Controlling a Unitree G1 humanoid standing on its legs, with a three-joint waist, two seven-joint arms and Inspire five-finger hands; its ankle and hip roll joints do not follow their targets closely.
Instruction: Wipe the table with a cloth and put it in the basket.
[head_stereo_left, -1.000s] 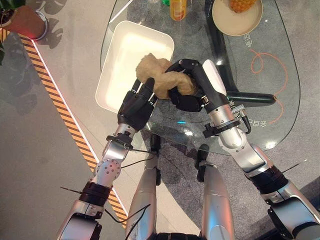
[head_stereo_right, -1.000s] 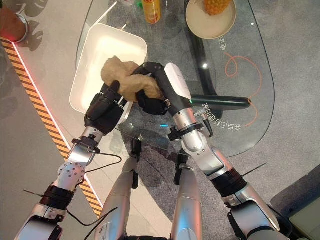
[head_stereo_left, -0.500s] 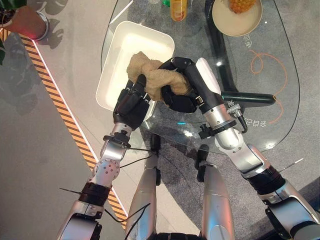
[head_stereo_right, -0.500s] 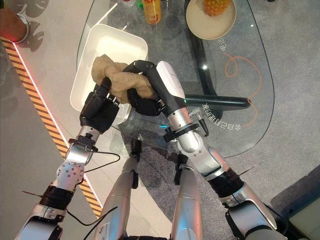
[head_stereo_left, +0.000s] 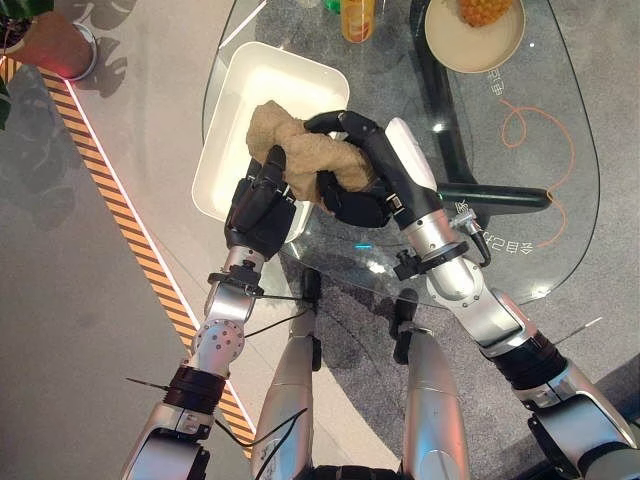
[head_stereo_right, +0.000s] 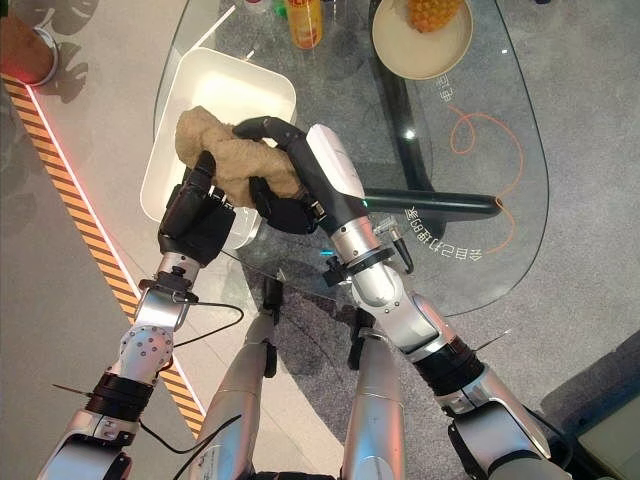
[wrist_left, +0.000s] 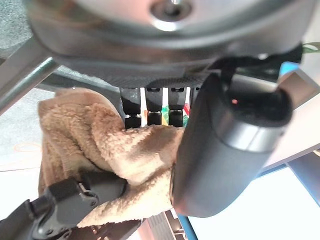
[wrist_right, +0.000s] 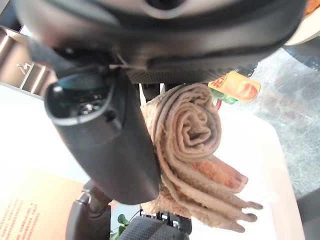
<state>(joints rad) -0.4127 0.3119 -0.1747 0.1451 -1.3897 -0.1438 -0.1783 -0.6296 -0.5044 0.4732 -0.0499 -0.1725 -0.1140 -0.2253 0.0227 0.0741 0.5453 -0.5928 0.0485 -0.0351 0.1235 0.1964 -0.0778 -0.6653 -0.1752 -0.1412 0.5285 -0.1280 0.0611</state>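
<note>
Both hands gripped the tan cloth (head_stereo_left: 300, 155) at upper centre-left; right hand (head_stereo_left: 365, 180) fingers clamped on it; left hand (head_stereo_left: 258, 205) fingers curled on its end; white basket (head_stereo_left: 235, 130) beneath on glass worktop (head_stereo_left: 520, 200).

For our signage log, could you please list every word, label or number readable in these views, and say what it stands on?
White characters at the near edge of the rounded glass table: seen reversed, too small to read.
White characters on the glass beside the round cream bowl: too small to read.
Label on the orange bottle: blurred, unreadable.
Print on the orange packet: blurred, unreadable.
Tan fluffy cloth: no print.
</note>
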